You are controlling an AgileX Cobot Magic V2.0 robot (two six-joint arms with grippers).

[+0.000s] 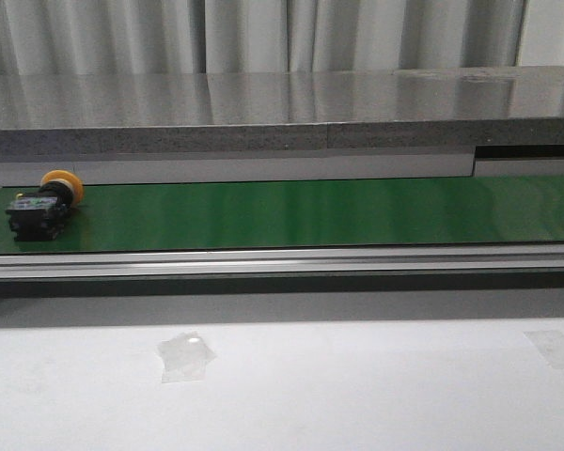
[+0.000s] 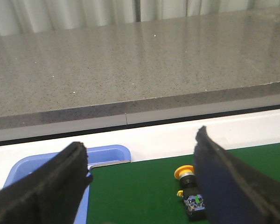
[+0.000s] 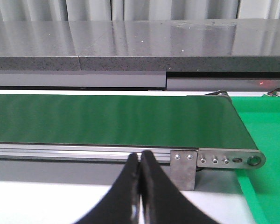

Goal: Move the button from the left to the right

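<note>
The button (image 1: pixel 43 202) lies on its side at the left end of the green conveyor belt (image 1: pixel 310 211), unheld. The left gripper (image 2: pixel 140 186) is spread wide, the button just beside its right-hand finger; the right gripper (image 3: pixel 140 186) is closed on nothing. Risk: an off-centre closure could push the round yellow head, rolling the button away.

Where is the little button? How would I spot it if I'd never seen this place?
Find the long green belt running across below the grey stone ledge. Follow it to its left end. The button lies on its side there, alone: a round yellow head on a black boxy body.
</note>
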